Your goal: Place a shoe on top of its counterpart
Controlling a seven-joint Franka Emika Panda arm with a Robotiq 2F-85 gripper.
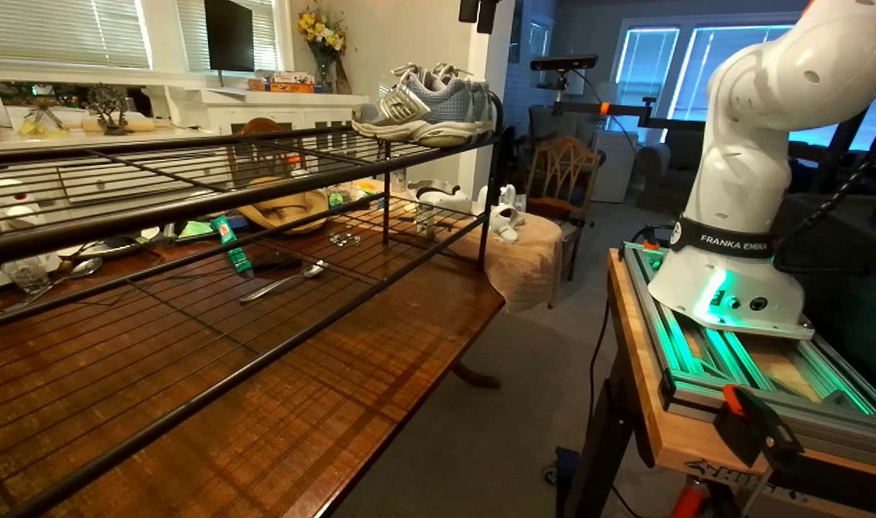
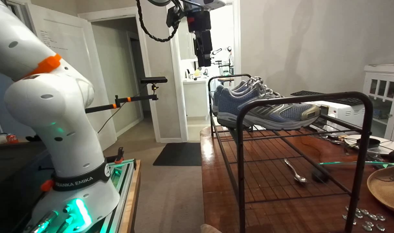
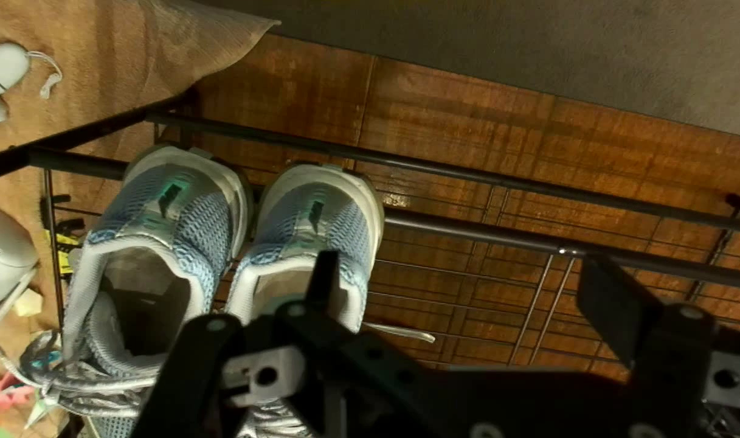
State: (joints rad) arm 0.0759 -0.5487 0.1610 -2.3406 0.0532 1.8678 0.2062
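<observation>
Shoe (image 3: 157,243) & its counterpart (image 3: 307,243) side by side on top lvl of rack (image 2: 364,136); we see gripper (image 3: 464,286) higher up, w/ jaws wide.

The claw (image 3: 469,286), jaws spread wide, hangs over the wire rack (image 3: 467,232) and the worktop (image 3: 430,91), one sneaker (image 3: 312,234) partly hidden behind one jaw and its twin (image 3: 163,224) on that same side, farther out.

A rack (image 2: 241,161) stands on the desk (image 1: 409,324); a shoe (image 3: 303,243) sits beside its twin (image 3: 157,231) on top, at one end.
</observation>
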